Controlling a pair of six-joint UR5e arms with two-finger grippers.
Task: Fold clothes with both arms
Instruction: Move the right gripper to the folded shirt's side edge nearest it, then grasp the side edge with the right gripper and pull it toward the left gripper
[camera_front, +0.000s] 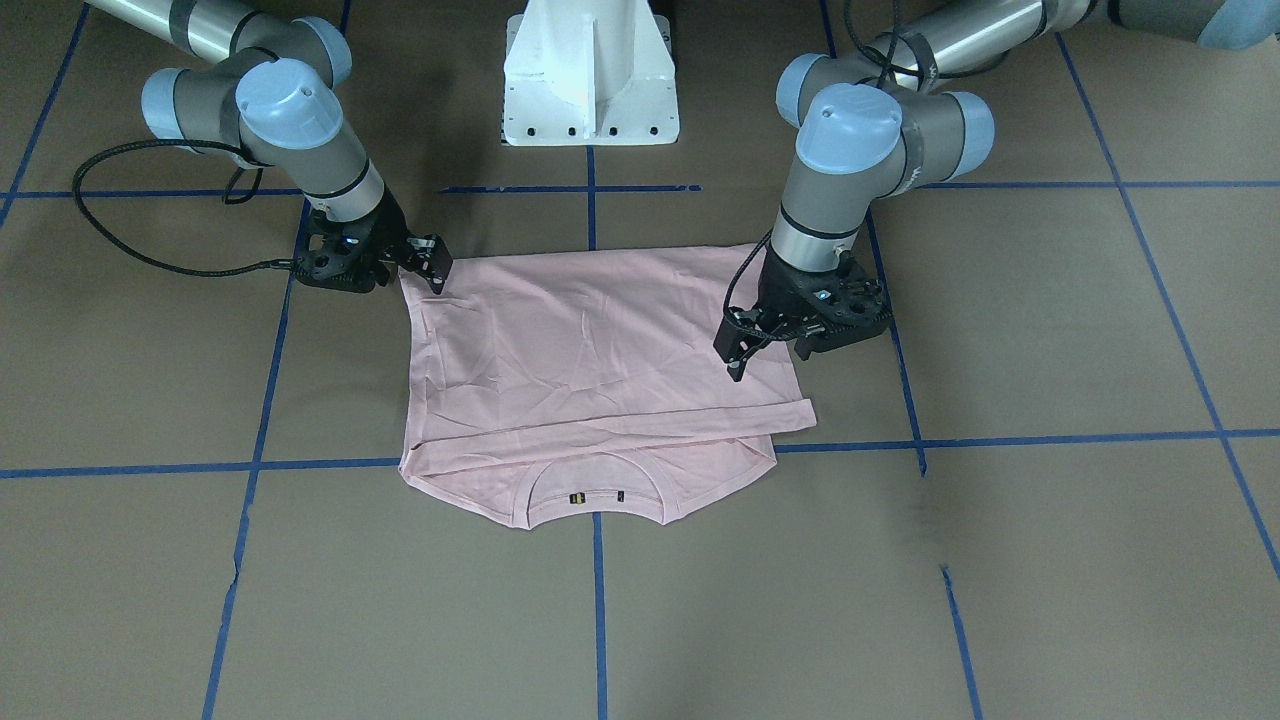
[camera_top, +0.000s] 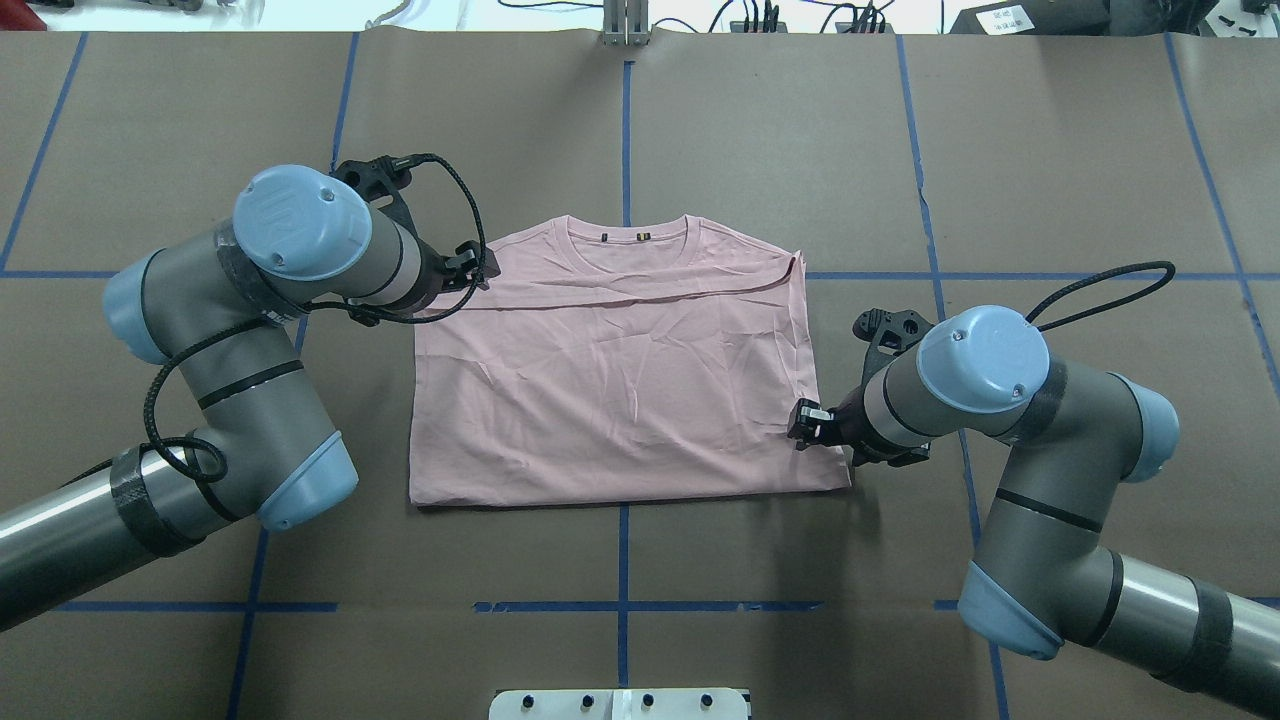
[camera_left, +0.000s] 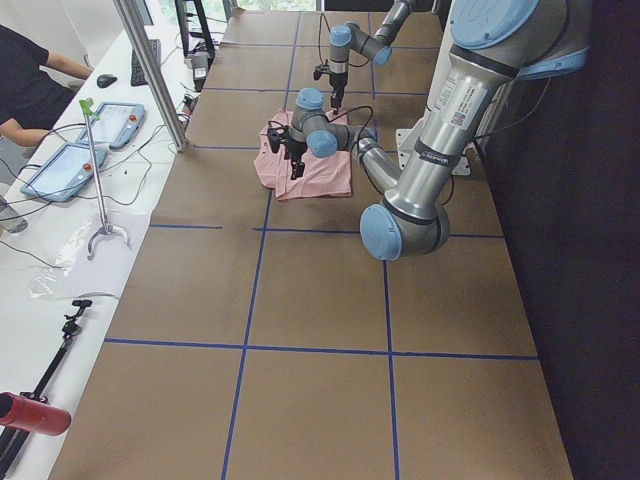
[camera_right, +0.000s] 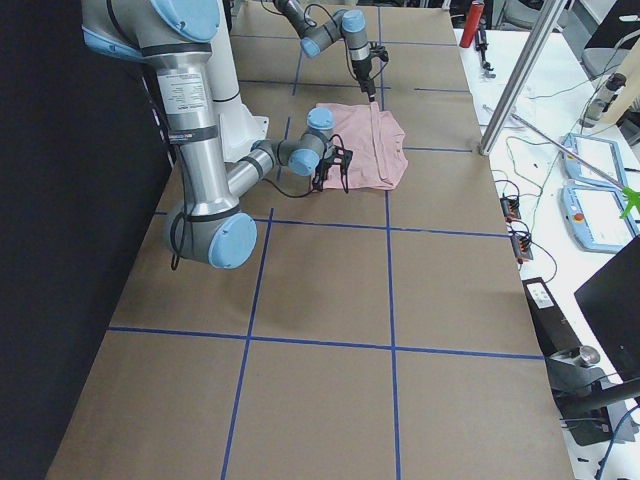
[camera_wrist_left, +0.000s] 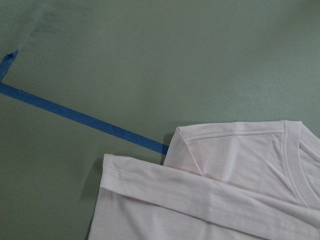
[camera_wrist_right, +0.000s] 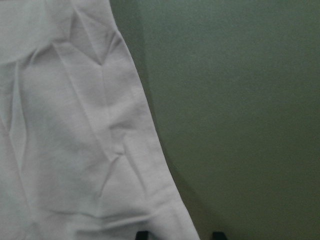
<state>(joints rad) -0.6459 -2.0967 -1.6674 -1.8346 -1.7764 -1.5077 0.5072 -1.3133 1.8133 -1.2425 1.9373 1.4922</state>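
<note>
My brown table (camera_top: 700, 120), gridded in blue tape (camera_top: 625, 130), carries the T-shirt (camera_top: 610, 380) at its centre. The right gripper (camera_top: 808, 420) stands spread at the shirt's side; the left gripper (camera_top: 480, 268) is spread wide.

Table (camera_top: 620, 120) beyond T-shirt (camera_top: 610, 390), far from robot: open passage. White pedestal base (camera_front: 590, 90) blocks centre near side. Left gripper (camera_top: 482, 269) occupies collar-end corner. Right gripper (camera_top: 806, 420) occupies opposite edge. Shirt middle reachable from above.
</note>
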